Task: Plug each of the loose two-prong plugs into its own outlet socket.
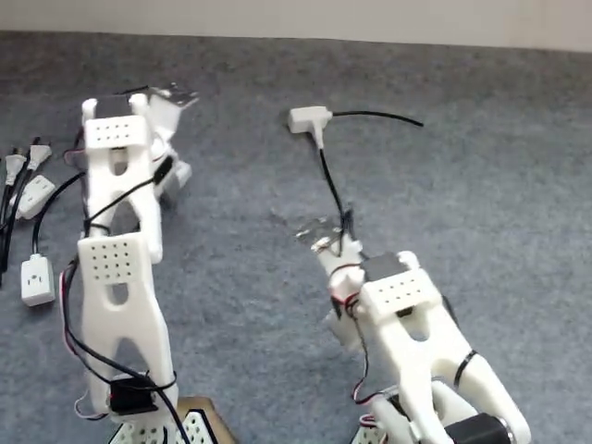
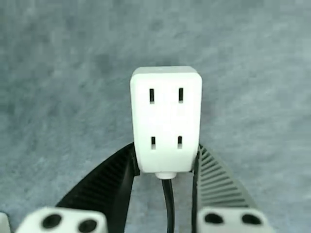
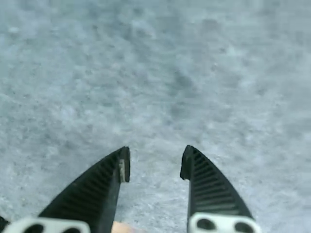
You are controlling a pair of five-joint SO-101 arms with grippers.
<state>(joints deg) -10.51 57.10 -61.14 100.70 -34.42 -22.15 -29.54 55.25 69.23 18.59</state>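
An outlet block [image 2: 166,116] is clamped by the left end effector [image 2: 165,161]. The right end effector [image 3: 154,166] is held open, empty.

Grey carpet [image 1: 481,203] covers the work surface. Pale strip [image 1: 370,17] runs along its far edge. Brown board [image 1: 214,415] corner at near edge.

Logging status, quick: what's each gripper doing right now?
Left gripper: closed on the outlet.
Right gripper: open, holding nothing.
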